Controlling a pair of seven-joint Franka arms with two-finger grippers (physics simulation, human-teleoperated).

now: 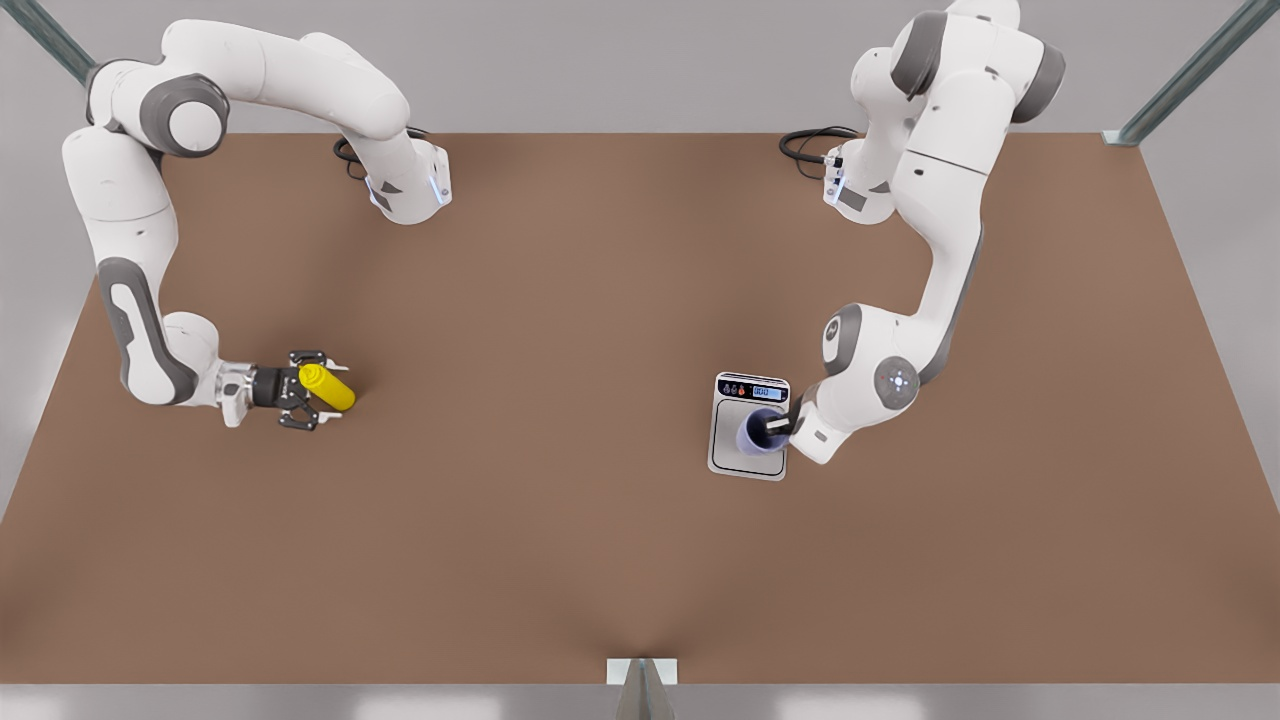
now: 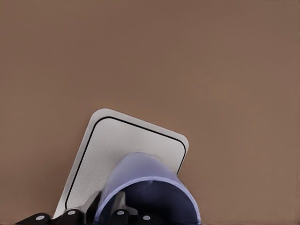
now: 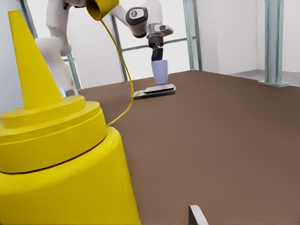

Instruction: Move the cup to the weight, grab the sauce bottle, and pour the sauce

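Cup (image 1: 760, 433) is over the weight (image 1: 749, 425), at the front view's right side of the table (image 1: 560, 540). From the right wrist view it appears to hang just above the plate instead of resting on it, so the first step looks nearly done but not finished. The left gripper (image 1: 782, 425) reaches in at the cup's rim with a finger (image 2: 119, 206) inside the cup and another outside, and seems to be pinching the wall. Well apart, at the front view's left, the sauce bottle (image 1: 327, 386) sits between the fingers of the right gripper (image 1: 303, 390). That gripper looks clamped on the bottle's body; in the right wrist view the bottle (image 3: 58, 159) stands close to the camera with its pointed nozzle up and its cap dangling on a thin tether. No sauce is visible anywhere. Left to do, as I judge it: set the cup down and let go, carry the bottle across to the cup, then tip and pour.
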